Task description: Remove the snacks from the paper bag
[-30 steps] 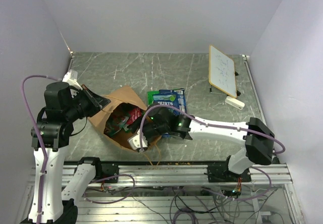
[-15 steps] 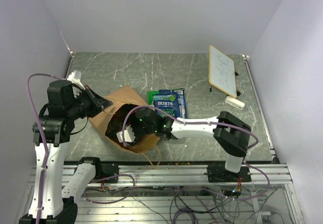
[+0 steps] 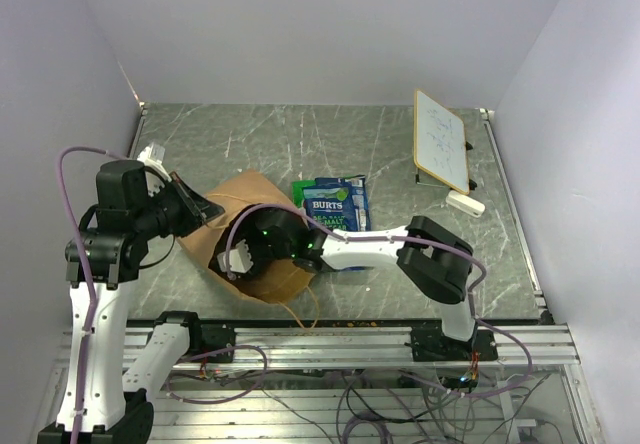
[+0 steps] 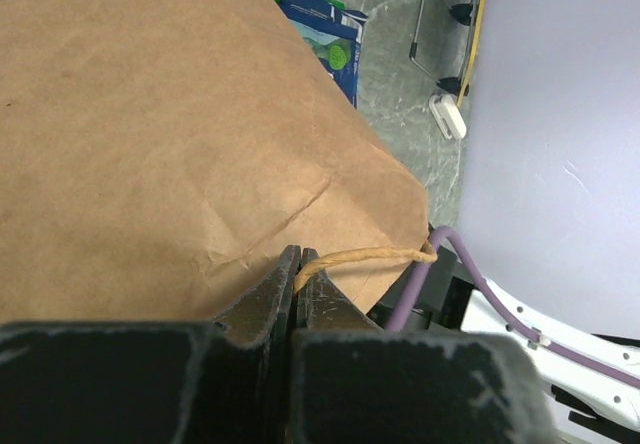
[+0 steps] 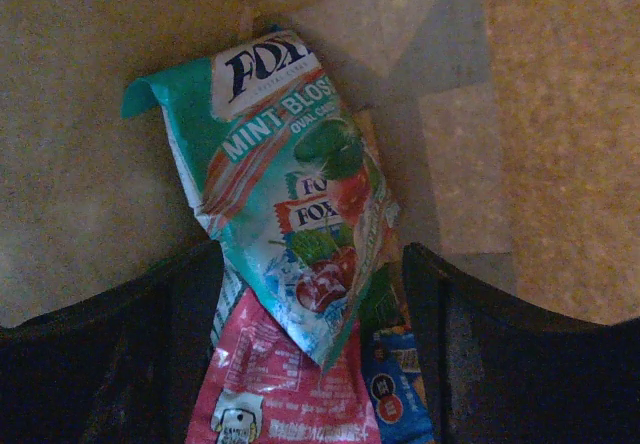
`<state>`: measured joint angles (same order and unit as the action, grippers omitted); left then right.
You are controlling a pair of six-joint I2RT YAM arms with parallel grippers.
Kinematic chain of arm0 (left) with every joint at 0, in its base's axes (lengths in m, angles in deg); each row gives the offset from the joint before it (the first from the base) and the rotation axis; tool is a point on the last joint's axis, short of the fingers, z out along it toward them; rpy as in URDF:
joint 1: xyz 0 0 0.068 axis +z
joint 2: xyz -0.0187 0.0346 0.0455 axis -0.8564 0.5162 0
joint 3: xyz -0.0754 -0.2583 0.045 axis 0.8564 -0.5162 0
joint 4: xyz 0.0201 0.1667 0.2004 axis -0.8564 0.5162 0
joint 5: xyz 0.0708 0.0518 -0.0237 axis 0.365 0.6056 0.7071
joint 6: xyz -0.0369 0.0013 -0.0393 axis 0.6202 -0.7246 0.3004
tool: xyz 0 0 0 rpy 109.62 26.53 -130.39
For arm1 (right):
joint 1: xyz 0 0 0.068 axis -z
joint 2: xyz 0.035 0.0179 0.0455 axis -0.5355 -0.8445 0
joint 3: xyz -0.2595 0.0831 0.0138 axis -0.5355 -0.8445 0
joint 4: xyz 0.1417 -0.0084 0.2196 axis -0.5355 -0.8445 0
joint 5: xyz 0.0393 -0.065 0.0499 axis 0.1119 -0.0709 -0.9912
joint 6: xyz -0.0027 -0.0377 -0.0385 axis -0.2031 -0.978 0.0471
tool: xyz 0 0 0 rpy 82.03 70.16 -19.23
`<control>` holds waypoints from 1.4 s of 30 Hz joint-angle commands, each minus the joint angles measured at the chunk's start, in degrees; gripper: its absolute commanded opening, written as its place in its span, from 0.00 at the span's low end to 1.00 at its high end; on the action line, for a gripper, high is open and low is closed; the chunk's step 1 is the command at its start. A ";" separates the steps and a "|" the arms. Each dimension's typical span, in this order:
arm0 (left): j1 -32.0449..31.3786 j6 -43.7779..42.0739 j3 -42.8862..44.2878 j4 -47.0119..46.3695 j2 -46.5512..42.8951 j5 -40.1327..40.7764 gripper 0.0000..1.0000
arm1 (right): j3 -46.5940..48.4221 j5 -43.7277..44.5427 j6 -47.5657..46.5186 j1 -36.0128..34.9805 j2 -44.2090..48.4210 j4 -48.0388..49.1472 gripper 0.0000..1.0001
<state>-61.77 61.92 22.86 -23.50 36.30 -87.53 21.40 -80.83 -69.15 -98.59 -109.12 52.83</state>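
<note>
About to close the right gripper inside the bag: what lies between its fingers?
Right wrist view: a teal mint packet lies between the open fingers of the right gripper, over a pink packet and a blue packet.

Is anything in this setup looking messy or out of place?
The paper bag is slumped and creased, not standing square; the left fingers pinch its handle. Inside, a teal mint packet lies crumpled with a folded corner. Blue and green packets lie on the table beside the bag.
</note>
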 commanded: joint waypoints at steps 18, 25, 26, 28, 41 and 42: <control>-0.24 2.60 1.98 2.58 -1.57 2.26 0.07 | 5.96 -0.95 0.25 0.05 -4.47 -2.61 0.26; -0.25 4.24 1.59 1.40 -2.12 3.92 0.07 | 3.98 -2.54 2.34 0.05 -0.34 -3.42 0.00; -0.23 4.28 1.67 1.21 -2.01 4.07 0.07 | 3.63 -3.06 2.28 0.05 0.28 -4.02 0.00; -0.19 4.16 1.98 1.22 -1.54 4.15 0.07 | 2.24 -3.26 2.71 0.11 1.96 -3.95 0.00; -0.21 4.06 2.44 0.72 -1.49 6.52 0.07 | -9.10 -2.87 15.42 0.10 16.03 -0.47 0.00; -0.17 4.10 2.28 0.57 -1.42 6.50 0.07 | -9.49 -2.86 15.31 0.12 16.84 -1.06 0.00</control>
<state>-61.77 65.88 24.76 -21.82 34.92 -82.79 13.77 -82.97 -56.88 -98.59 -96.16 50.03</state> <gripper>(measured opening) 0.072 0.006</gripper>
